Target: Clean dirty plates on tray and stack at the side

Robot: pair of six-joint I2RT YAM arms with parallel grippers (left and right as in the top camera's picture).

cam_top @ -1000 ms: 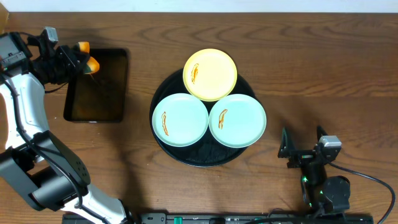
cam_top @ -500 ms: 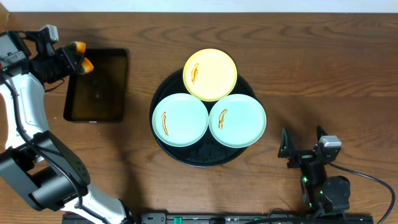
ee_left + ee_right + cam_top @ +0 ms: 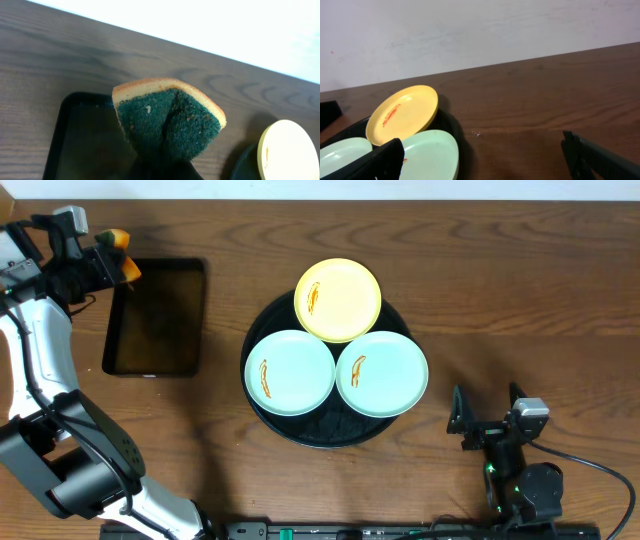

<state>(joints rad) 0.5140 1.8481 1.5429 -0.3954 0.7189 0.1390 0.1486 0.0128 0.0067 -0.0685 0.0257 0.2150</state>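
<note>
Three plates lie on the round black tray point(image 3: 300, 435), each with an orange-brown smear: a pale yellow plate point(image 3: 338, 300) at the back, a mint plate point(image 3: 290, 372) front left and a mint plate point(image 3: 382, 372) front right. My left gripper point(image 3: 108, 265) hangs at the far left, above the top-left corner of a rectangular tray, shut on a sponge point(image 3: 167, 120) that is orange with a dark green scouring face. My right gripper point(image 3: 487, 412) hangs open above the table to the right of the round tray, nothing between its fingers point(image 3: 385, 160).
A smaller rectangular black tray point(image 3: 155, 320) sits left of the round tray. Bare wooden table point(image 3: 520, 300) stretches to the right and behind the plates. The right arm's base and cable point(image 3: 530, 490) occupy the near right edge.
My left gripper has carried the sponge up and back to the left, from over the rectangular tray's back edge toward its far corner. The right arm and the plates have not moved.
</note>
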